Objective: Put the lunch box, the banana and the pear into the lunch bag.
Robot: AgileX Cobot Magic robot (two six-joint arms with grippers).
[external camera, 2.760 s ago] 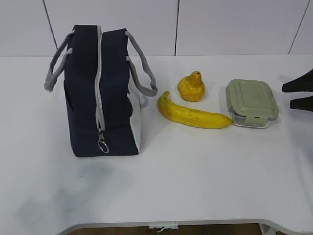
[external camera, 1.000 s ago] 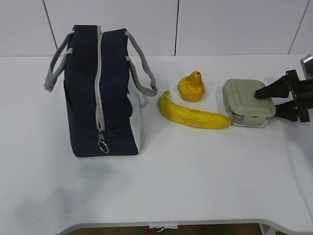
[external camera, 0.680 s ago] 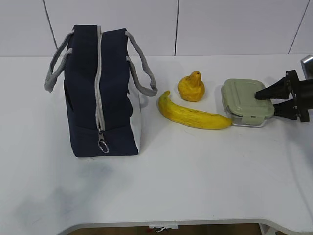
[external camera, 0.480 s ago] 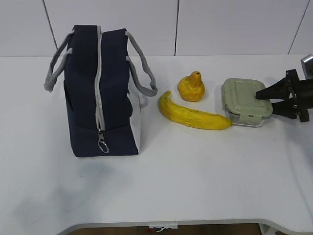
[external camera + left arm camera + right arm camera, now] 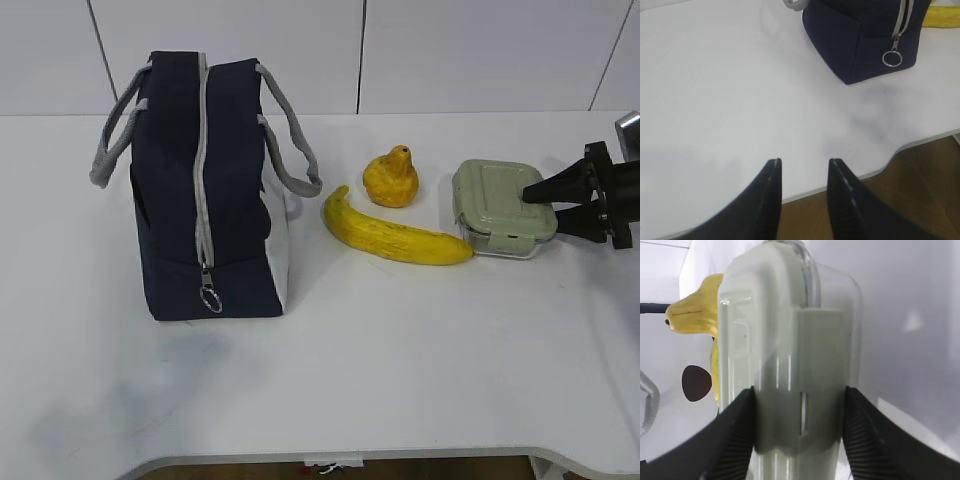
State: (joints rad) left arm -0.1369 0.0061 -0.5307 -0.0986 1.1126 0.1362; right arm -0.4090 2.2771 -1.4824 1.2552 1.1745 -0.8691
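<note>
The lunch box, clear with a sage-green lid, lies at the right of the table. My right gripper comes in from the right and is shut on its near end. In the right wrist view both fingers press the sides of the lunch box. The banana lies just left of the box, with the pear behind it. The navy lunch bag stands at the left, its zipper shut and its ring pull hanging low. My left gripper hovers open and empty over the table's front edge.
The white table has a curved front edge close under my left gripper. The bag's grey handles flop outward to either side. A white wall stands behind the table.
My right gripper has closed in on the lunch box, and the box has shifted slightly to the left. The left gripper, bag, banana and pear have not moved.
</note>
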